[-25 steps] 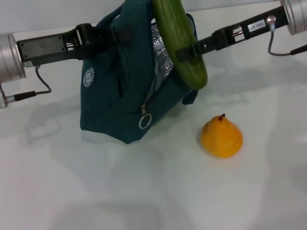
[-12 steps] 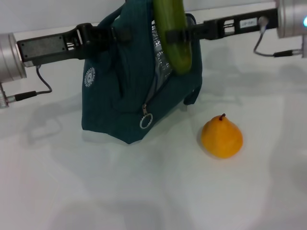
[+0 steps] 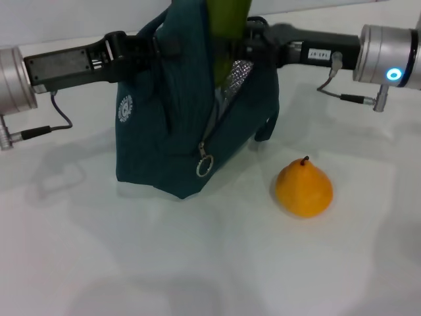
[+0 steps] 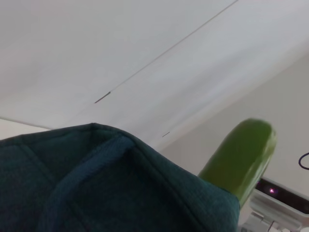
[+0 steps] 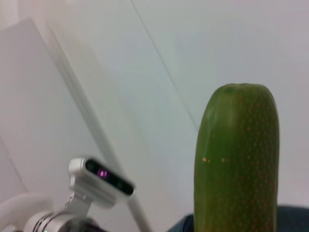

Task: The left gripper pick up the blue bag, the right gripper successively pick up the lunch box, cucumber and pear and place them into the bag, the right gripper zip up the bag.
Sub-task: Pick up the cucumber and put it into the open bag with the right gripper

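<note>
White tabletop (image 3: 197, 263): my left gripper (image 3: 158, 47) is clamping the blue bag (image 3: 177, 131) upright while my right gripper (image 3: 253, 45), clamped on the cucumber (image 3: 227, 26), is holding it upright in the opening; pear (image 3: 304, 187) nearby.

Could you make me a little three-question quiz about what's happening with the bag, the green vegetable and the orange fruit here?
1. True or false: the pear is already inside the blue bag.
2. Which gripper holds the cucumber upright in the bag's opening? A) the left gripper B) the right gripper
3. Fill in: the bag's zipper is ____ (open/closed).

Key:
1. False; the pear sits on the white table, apart from the bag, on the robot's right.
2. B; the left gripper grips the bag's top on the other side.
3. Open; the silver lining shows and the ring pull hangs low.
</note>
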You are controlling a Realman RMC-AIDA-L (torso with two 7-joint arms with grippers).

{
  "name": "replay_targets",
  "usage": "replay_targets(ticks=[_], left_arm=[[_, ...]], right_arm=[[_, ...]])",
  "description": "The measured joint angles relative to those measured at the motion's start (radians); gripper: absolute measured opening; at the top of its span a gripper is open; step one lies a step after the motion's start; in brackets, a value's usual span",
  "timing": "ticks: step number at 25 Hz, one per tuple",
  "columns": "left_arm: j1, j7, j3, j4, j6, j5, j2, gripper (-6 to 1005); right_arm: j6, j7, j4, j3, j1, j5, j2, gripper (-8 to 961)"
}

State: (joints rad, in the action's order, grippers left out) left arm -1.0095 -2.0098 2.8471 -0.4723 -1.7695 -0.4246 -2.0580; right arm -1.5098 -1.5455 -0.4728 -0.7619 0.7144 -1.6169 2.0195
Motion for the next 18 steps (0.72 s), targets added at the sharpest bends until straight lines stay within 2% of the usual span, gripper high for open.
replay_targets(ticks=[7,18], left_arm=[[-0.001,-0.001,0.0,0.0,0.001,0.0,-0.003,90],[0.007,-0.001,0.0,0.012,0.002,-0.01,-0.003,90]], right_arm=[[0.036,0.073,0.071,-0.024,0.002,0.035,0.006,561],[0.099,0.06,0.104,-0.188,0.03,0.053,0.006,560]])
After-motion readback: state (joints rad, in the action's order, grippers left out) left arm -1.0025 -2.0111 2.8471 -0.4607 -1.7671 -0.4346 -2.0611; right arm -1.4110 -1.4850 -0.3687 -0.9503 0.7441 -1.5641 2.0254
